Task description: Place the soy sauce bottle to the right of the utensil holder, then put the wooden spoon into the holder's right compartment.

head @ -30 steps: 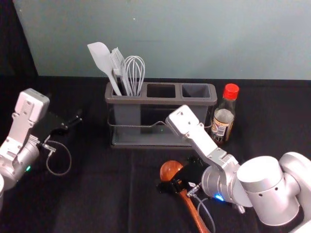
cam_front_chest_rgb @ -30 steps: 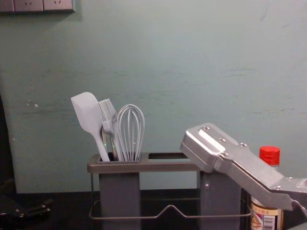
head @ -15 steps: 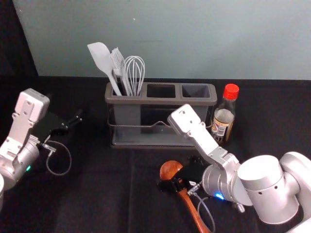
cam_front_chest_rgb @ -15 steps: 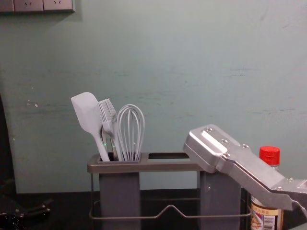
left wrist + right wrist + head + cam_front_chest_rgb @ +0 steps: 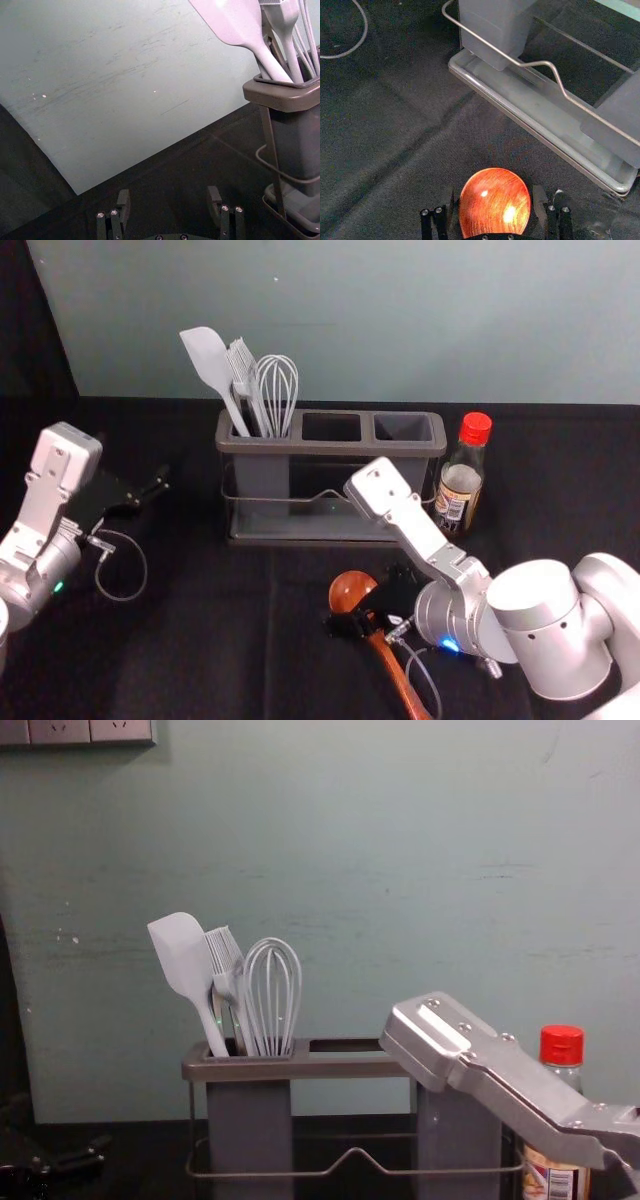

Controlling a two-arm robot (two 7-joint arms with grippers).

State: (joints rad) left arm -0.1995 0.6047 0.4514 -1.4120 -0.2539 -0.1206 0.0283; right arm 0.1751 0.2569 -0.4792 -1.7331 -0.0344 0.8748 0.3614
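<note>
The wooden spoon (image 5: 393, 672) lies on the table in front of the holder, bowl toward it. My right gripper (image 5: 355, 621) is low over the spoon, just behind the bowl; in the right wrist view my right gripper (image 5: 494, 202) is open, with the spoon's bowl (image 5: 495, 200) showing between its fingers. The soy sauce bottle (image 5: 460, 485), red-capped, stands upright right beside the utensil holder (image 5: 330, 448). The holder's right compartment (image 5: 403, 428) is empty. My left gripper (image 5: 152, 490) is parked at the left, and in the left wrist view the left gripper (image 5: 169, 202) is open with nothing between its fingers.
A white spatula (image 5: 208, 358), a brush and a whisk (image 5: 277, 385) stand in the holder's left compartment. The holder's wire rail (image 5: 355, 1153) runs along its front. A wall (image 5: 330, 840) rises behind the table, and the right forearm (image 5: 550, 640) spans the right front.
In the chest view the right arm's metal housing has dipped slightly. The left arm, the holder, the bottle and the spoon have stayed where they were.
</note>
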